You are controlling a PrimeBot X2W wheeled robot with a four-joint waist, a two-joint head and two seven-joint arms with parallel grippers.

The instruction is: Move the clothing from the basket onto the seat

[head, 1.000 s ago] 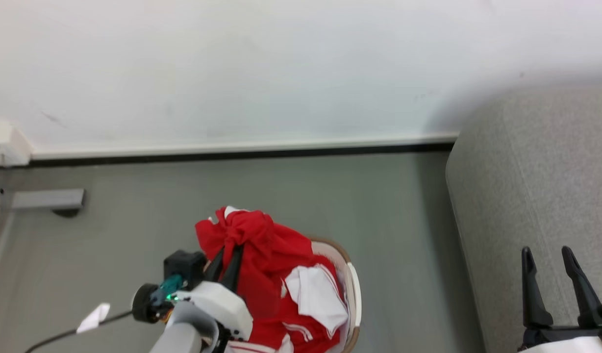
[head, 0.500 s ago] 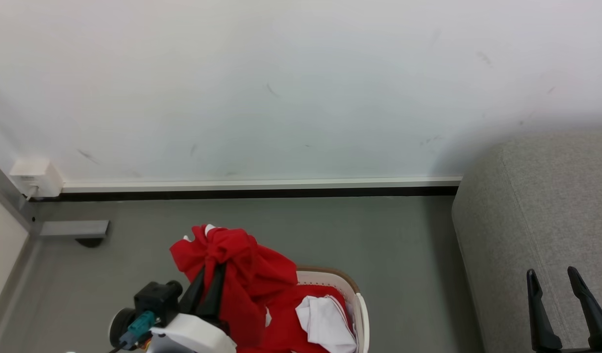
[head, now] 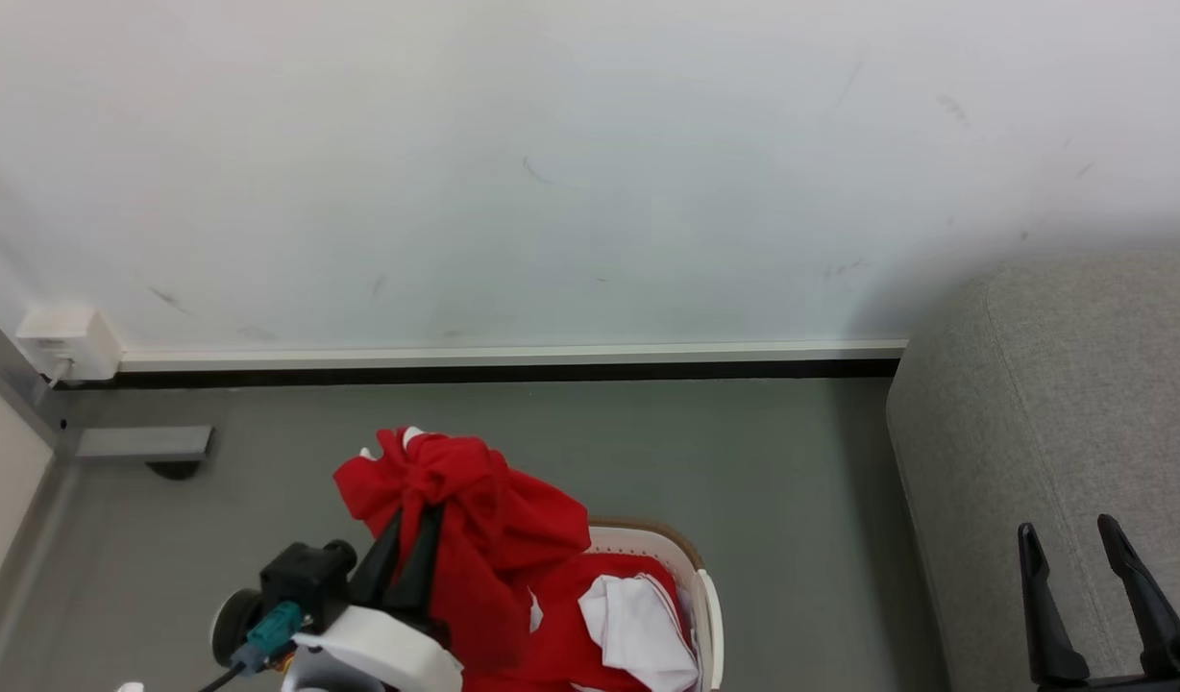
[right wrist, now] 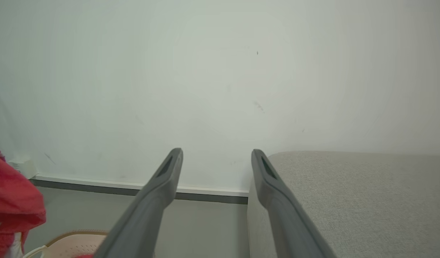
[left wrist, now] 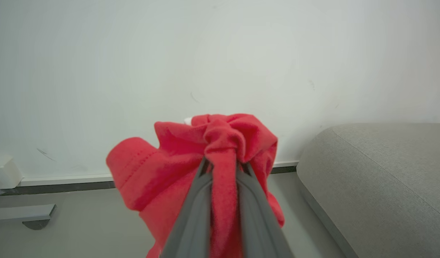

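- Left claw (head: 412,524) is clamped on a bunched fold of the red clothing (head: 484,500), held up above the basket (head: 651,528). More red-and-white cloth lies inside the basket.
- Bare grey floor (head: 792,500) lies between basket and seat.
- The seat (head: 1051,404) sits well apart, to the loaded claw's right. I judge the carry must swing rightward.
- Right claw (head: 1069,533) has fingers spread wide and holds nothing. It hangs over the seat's edge, so it is the nearer arm but not the one carrying.

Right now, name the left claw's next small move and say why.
Probably carry the left claw rightward toward the light grey woven-fabric sofa: it is shut on the bright red fabric garment, bunched above the cream perforated plastic basket, and the sofa lies right.
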